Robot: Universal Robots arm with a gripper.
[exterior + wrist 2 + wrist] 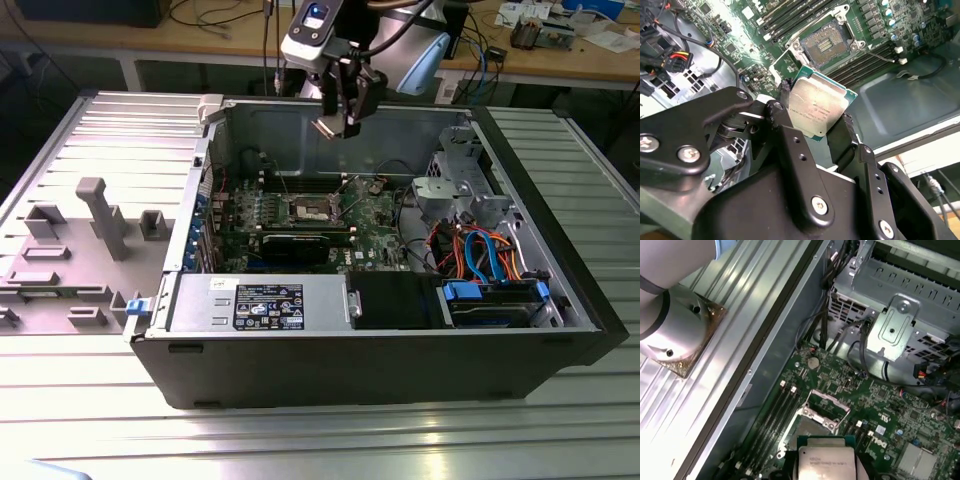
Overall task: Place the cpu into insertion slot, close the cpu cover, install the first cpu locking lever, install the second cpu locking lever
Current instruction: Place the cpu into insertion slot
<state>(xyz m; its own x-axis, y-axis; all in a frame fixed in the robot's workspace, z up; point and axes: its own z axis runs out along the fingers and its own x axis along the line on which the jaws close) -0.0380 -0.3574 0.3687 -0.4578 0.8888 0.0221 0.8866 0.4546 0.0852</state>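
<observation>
My gripper [338, 125] hangs above the open computer case, shut on the cpu [328, 127], a small square chip with a silvery face. In the second wrist view the cpu [816, 106] sits tilted between the two black fingers [790, 135], with its green edge showing. The insertion slot [310, 208] lies on the green board below and somewhat nearer the camera, uncovered. The second wrist view shows the slot [827, 46] beyond the chip, with its tan-grey centre bare. In the first wrist view the cpu cover [827, 404] stands raised behind the slot [807, 432], and the cpu [825, 462] is just short of it.
A power supply box [270, 305] fills the case's near side, and a long black graphics card [300, 243] lies just in front of the slot. A metal drive cage [460, 190] and coloured cables [480, 255] crowd the exterior view's right. Grey fixtures [100, 215] stand outside on the left.
</observation>
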